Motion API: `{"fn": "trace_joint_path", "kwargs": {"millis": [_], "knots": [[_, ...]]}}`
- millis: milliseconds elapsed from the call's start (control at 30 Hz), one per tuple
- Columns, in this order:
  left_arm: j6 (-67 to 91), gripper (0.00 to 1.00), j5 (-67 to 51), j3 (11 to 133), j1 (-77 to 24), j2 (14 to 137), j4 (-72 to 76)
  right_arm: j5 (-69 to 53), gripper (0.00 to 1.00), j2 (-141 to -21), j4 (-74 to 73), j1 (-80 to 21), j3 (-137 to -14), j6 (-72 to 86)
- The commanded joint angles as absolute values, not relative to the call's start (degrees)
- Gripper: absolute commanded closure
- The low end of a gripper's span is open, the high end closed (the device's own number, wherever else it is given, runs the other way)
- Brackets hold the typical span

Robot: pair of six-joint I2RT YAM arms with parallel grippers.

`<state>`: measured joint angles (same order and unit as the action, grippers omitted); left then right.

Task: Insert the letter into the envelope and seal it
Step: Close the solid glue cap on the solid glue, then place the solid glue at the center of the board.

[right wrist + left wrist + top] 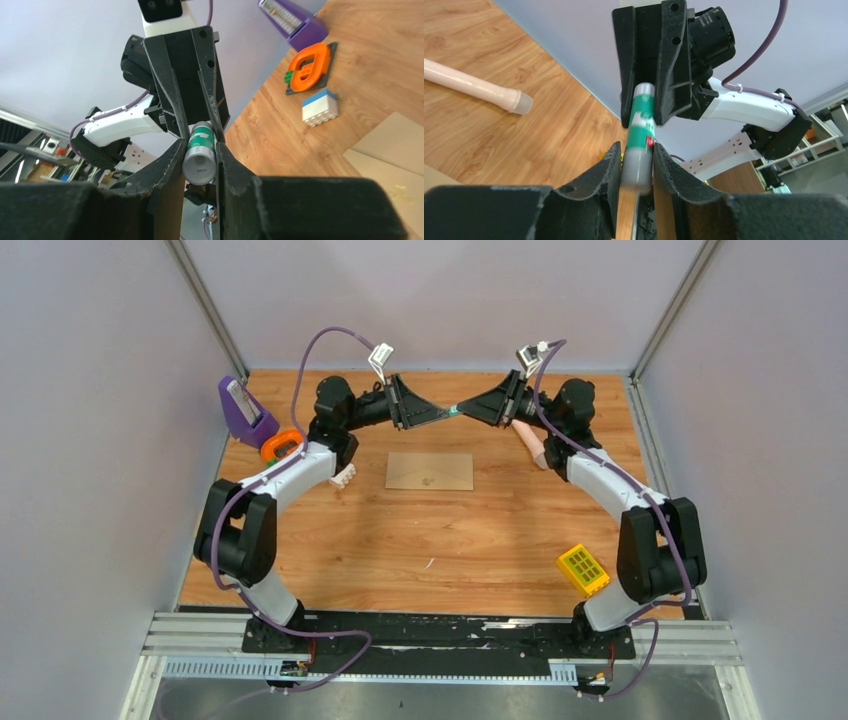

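Observation:
A green-and-white glue stick (454, 410) hangs in the air at the back of the table, between my two grippers, which meet tip to tip. My right gripper (200, 155) is shut on its white bottom end (200, 167). My left gripper (636, 160) stands slightly open round the blurred grey cap (638, 172), its fingers close along both sides. The tan envelope (430, 471) lies flat on the wood in front of the grippers, flap down, and its corner (385, 180) shows in the right wrist view. No letter shows apart from the envelope.
A purple holder (245, 412) and an orange piece (281, 446) sit at the back left, with a white-and-blue block (343, 476) beside the left arm. A pink tube (530, 445) lies under the right arm. A yellow block (583, 570) is at the front right.

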<state>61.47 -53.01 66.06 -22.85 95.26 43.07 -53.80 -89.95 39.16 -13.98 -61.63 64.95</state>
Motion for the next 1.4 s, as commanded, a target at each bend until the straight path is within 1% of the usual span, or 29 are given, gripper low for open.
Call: {"fn": "trace_joint_path", "kwargs": {"millis": [0, 200, 267, 300, 333, 367, 400, 433, 500, 600, 767, 933, 1067, 1100, 1167, 1200, 1267, 1367], "knots": [[62.0, 0.65, -54.0, 69.1, -26.6, 95.2, 47.1, -57.2, 1.00, -91.9, 41.3, -19.5, -62.5, 67.1], [62.5, 0.65, -54.2, 69.3, -26.7, 95.4, 47.9, -57.4, 1.00, -92.4, 38.7, -20.7, -63.3, 65.3], [62.6, 0.60, -54.3, 69.3, -26.7, 95.3, 48.1, -57.3, 1.00, -92.5, 39.2, -20.5, -63.2, 65.6], [62.7, 0.51, -54.3, 69.2, -26.7, 95.3, 48.3, -57.4, 1.00, -92.4, 39.1, -20.5, -63.3, 65.5], [62.9, 0.43, -54.4, 69.2, -26.7, 95.2, 48.4, -57.4, 1.00, -92.3, 39.0, -20.4, -63.3, 65.4], [63.2, 0.28, -54.4, 69.1, -26.7, 95.2, 49.1, -57.4, 1.00, -92.2, 38.9, -20.3, -63.3, 65.4], [63.4, 0.20, -54.5, 69.1, -26.7, 95.2, 49.5, -57.3, 1.00, -92.0, 38.9, -20.1, -63.2, 65.3], [63.8, 0.05, -54.4, 69.1, -26.7, 95.1, 50.1, -57.4, 1.00, -91.9, 38.9, -19.9, -63.2, 65.2], [64.3, 0.01, -54.6, 69.3, -26.5, 94.9, 51.0, -57.2, 1.00, -91.6, 38.4, -19.4, -63.2, 64.8], [64.3, 0.00, -54.5, 69.4, -25.6, 94.3, 51.0, -57.2, 1.00, -90.7, 38.2, -18.0, -63.0, 64.7], [60.5, 0.00, -54.2, 68.9, -22.3, 92.2, 45.8, -58.0, 1.00, -88.3, 36.2, -13.9, -63.1, 63.3], [51.2, 0.00, -52.8, 68.8, -15.9, 88.9, 36.0, -60.1, 1.00, -86.7, 21.9, -8.4, -65.1, 49.9], [41.4, 0.00, -52.5, 70.2, -11.0, 85.8, 23.0, -62.0, 1.00, -88.8, 2.0, -3.0, -69.5, 30.6], [39.6, 0.00, -52.5, 70.7, -9.7, 84.9, 21.0, -61.7, 1.00, -89.9, -2.3, -1.5, -71.2, 27.8], [32.7, 0.00, -51.2, 72.5, -8.4, 83.6, 12.4, -59.8, 1.00, -92.6, -14.6, 1.5, -75.9, 19.3], [27.0, 0.00, -50.4, 74.4, -8.1, 83.2, 4.9, -59.1, 1.00, -94.3, -21.9, 2.5, -79.2, 13.0], [20.2, 0.00, -49.8, 76.4, -7.3, 82.4, -3.5, -55.7, 1.00, -97.6, -36.9, 3.2, -85.1, 3.9], [14.1, 0.00, -50.2, 77.1, -5.4, 80.7, -10.3, -51.1, 1.00, -101.1, -50.0, 3.1, -91.1, -6.5]]}}
